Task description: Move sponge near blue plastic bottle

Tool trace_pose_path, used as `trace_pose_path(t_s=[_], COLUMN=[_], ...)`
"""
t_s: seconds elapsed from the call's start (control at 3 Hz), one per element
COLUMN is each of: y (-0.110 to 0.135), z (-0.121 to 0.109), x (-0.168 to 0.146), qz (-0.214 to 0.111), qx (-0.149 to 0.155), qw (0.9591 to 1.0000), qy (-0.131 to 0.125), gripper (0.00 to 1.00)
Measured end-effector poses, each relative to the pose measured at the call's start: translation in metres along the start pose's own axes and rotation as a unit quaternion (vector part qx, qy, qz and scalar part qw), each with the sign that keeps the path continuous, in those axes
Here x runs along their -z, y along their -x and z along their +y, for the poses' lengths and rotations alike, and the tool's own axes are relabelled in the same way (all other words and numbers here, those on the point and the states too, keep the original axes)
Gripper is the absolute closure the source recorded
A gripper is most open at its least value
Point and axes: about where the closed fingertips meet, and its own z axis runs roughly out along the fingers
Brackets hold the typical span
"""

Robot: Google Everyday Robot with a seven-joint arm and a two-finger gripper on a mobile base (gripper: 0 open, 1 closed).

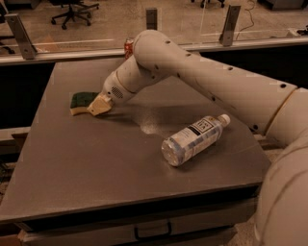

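The sponge, dark green on top with pale yellow foam below, lies flat on the grey table at its left side. My gripper is down at the table, touching the sponge's right end. The blue plastic bottle, clear with a white cap and a white-and-dark label, lies on its side to the right of the table's middle, well apart from the sponge.
A red soda can stands at the table's far edge, partly hidden behind my arm. A rail with metal posts runs behind the table. Office chairs stand on the floor beyond.
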Motion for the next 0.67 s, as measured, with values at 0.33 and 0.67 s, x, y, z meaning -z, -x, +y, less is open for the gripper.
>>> trace_pose_path(t_s=[0.33,0.67], y=[0.0,0.01], z=[0.0,0.007], x=[0.0,0.044], qz=[0.0,0.004], qx=[0.0,0.027], qw=[1.0,0.9987], qy=[0.0,-0.044], gripper=[1.0,1.0])
